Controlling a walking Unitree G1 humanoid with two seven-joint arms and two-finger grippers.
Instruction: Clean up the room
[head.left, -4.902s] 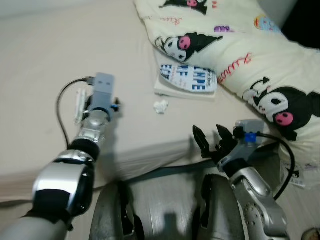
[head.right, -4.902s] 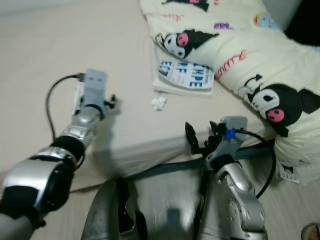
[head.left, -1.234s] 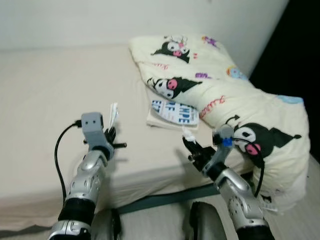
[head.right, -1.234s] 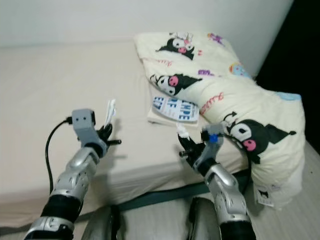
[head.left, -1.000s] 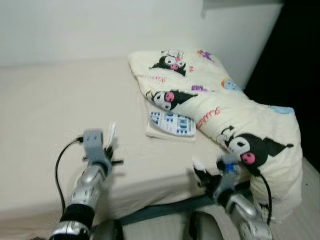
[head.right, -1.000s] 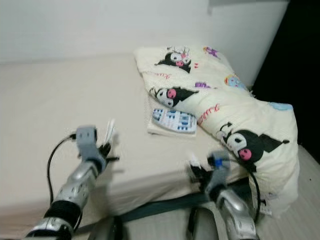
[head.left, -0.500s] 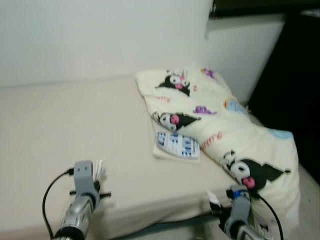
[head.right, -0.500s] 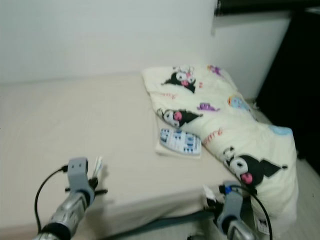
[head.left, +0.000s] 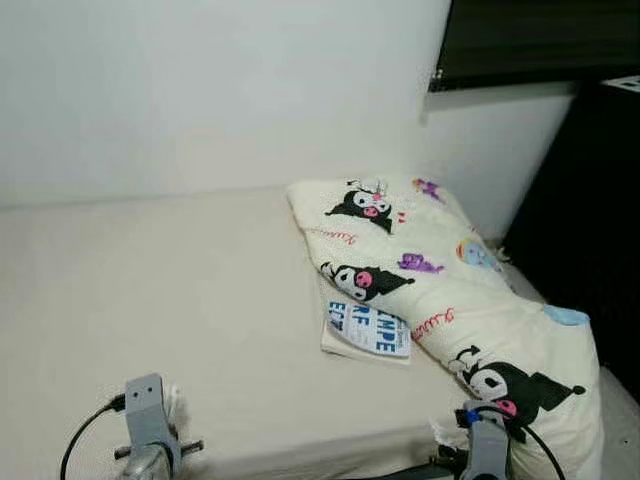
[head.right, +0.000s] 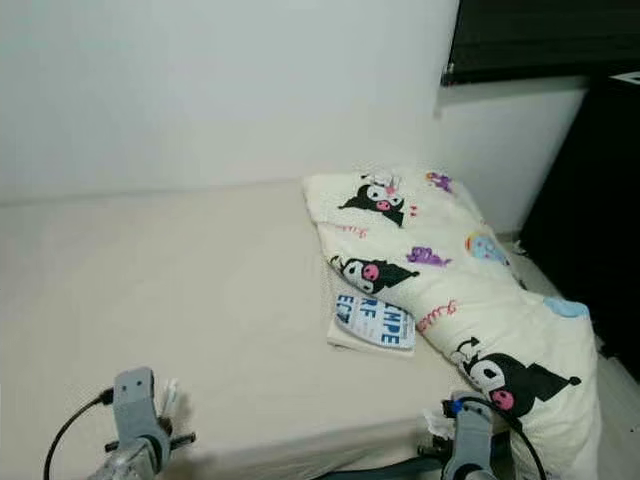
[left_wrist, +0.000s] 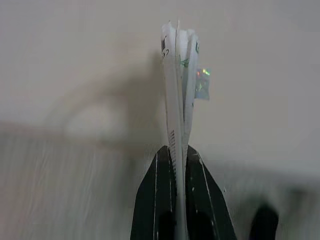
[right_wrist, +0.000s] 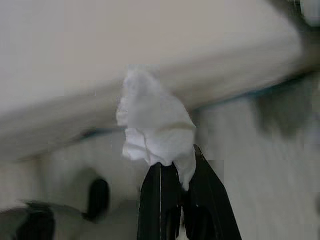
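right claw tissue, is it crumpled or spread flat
Crumpled. In the right wrist view the white tissue is a bunched, creased wad, pinched at its lower edge between the shut fingers of the right claw.

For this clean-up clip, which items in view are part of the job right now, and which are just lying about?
Part of the job:
- flat white wrapper, pinched in the left gripper
- crumpled white tissue, pinched in the right gripper

Just lying about:
- cartoon-print duvet on the bed
- blue-lettered pack at the duvet's edge
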